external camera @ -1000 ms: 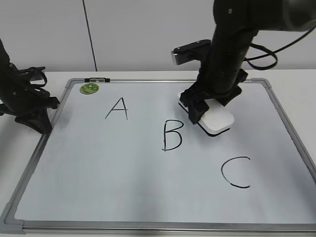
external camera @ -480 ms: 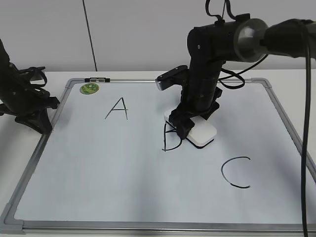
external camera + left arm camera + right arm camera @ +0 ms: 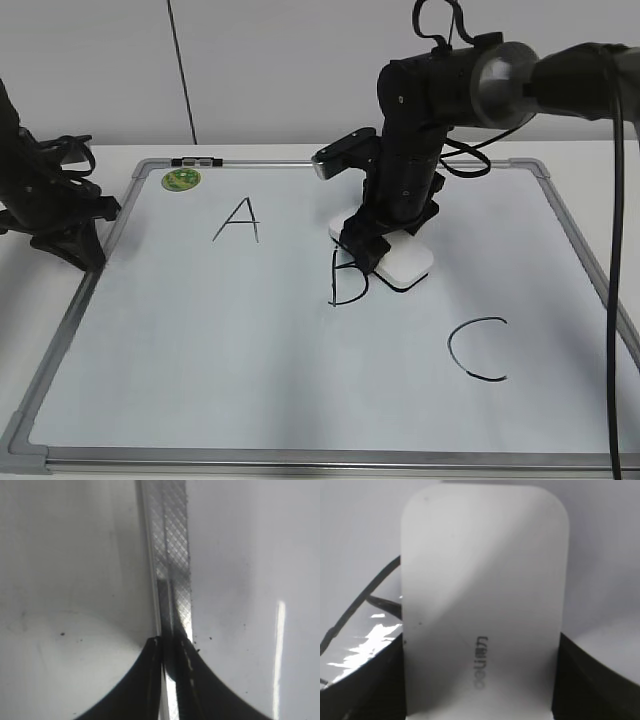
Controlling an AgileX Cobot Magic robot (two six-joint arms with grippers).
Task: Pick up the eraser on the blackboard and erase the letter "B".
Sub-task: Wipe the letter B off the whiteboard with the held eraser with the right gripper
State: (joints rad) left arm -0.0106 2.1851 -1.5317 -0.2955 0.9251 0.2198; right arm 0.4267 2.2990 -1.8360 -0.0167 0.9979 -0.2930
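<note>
The blackboard (image 3: 250,370) is a white dry-erase board with a silver frame, lying flat. The letter "B" (image 3: 345,285) is drawn in black at its middle; its upper right part is under the eraser. My right gripper (image 3: 375,243) is shut on the eraser (image 3: 405,266), a white rounded block resting on the board against the B's right side. In the right wrist view the eraser (image 3: 482,595) fills the frame between dark fingers (image 3: 592,680), with black strokes at left. My left gripper (image 3: 170,645) is shut, over the board's left frame (image 3: 172,555).
A black "A" (image 3: 238,220) is at the upper left and a black "C" (image 3: 478,348) at the lower right. A green round sticker (image 3: 181,179) sits at the top left corner. The left arm (image 3: 50,205) rests by the board's left edge.
My right gripper has carried the eraser left and down from beside the B onto the B's upper right part. The left arm has not moved.
</note>
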